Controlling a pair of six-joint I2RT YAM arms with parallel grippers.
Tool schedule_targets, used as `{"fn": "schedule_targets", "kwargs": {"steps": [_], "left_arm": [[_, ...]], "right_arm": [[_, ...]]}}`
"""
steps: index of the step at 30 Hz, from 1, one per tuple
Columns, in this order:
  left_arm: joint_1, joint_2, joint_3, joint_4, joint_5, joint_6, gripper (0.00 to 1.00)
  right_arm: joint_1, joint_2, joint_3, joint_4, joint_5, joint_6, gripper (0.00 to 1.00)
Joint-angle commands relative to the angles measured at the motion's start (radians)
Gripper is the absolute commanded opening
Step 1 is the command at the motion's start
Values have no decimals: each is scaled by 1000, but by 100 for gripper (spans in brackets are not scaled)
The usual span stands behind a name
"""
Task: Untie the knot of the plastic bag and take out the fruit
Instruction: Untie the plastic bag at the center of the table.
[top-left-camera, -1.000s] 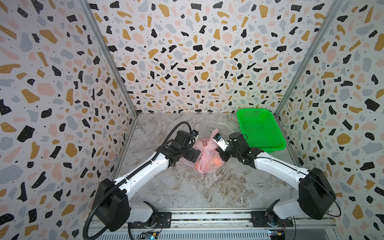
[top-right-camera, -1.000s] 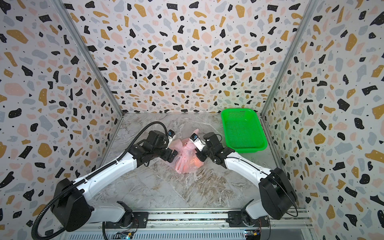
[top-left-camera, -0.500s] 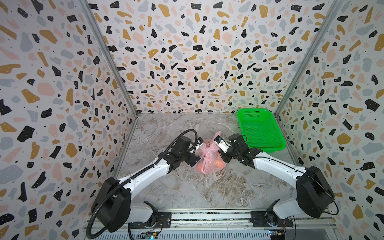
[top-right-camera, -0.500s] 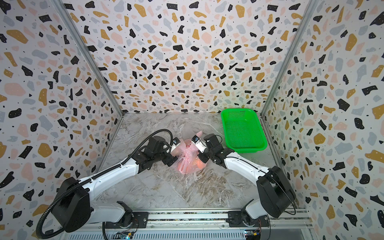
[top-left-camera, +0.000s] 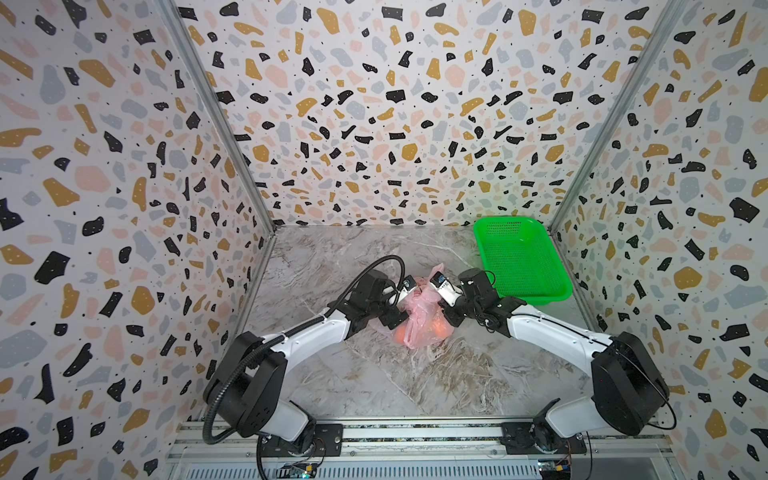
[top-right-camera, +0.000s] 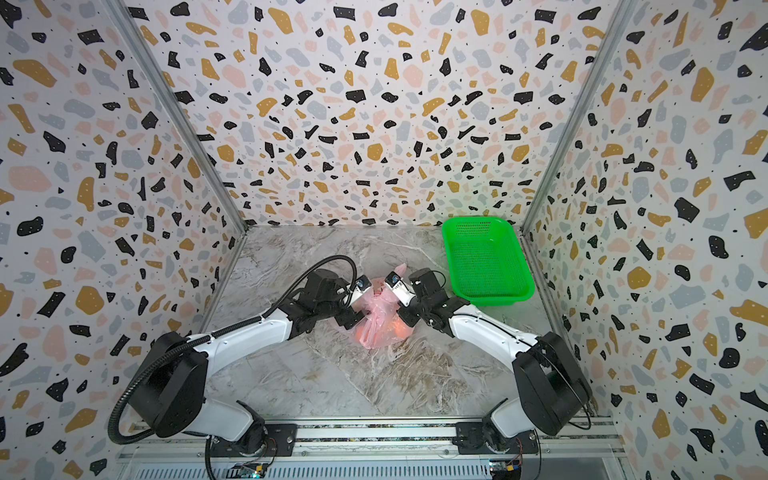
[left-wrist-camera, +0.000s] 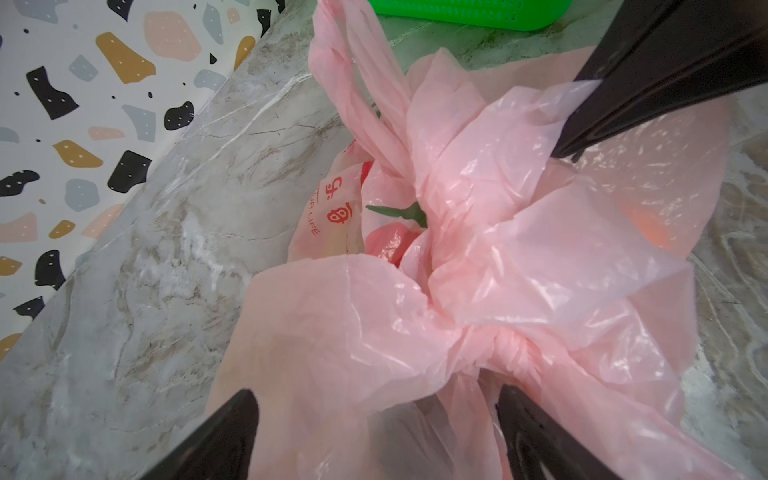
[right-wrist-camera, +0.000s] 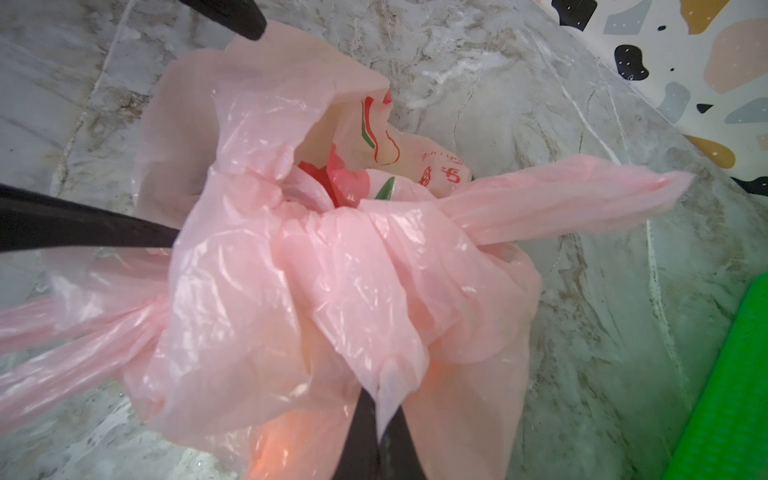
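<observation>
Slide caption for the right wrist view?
Right tool pinches a fold of the bag, knot still tied, orange fruit showing through.

Stereo overhead; both wrist cameras closely face plastic bag (left-wrist-camera: 457, 291).

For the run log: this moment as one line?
knot: tied | left gripper: open, close to knot | right gripper: shut on plastic bag | fruit: inside plastic bag
</observation>
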Motion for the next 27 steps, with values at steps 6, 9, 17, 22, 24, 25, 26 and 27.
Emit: {"fn": "schedule_targets", "kwargs": {"steps": [6, 9, 17, 22, 24, 25, 26, 27], "left_arm": [[5, 64, 88, 59, 82, 30, 61], [1, 77, 85, 72, 89, 27, 57], [-1, 86, 82, 61, 68, 33, 20], [-1, 79, 78, 53, 71, 20, 0], [-1, 73, 78, 51, 71, 4, 0], [-1, 69, 78, 46, 69, -1, 0], [-1, 61, 78, 39, 66, -4, 0], [-1, 52, 76, 34, 60, -10, 0]], "right_arm": [[-9, -35, -14, 22, -4, 5, 0], [-10, -36, -14, 23, -5, 7, 0], [-24, -45, -16, 25, 3, 13, 0], [-38, -54, -17, 42, -17, 34, 0], [-44, -53, -15, 42, -18, 47, 0], [-45, -53, -14, 41, -22, 56, 0], [-50, -55, -14, 41, -27, 65, 0], [-54, -58, -16, 43, -31, 75, 0]]}}
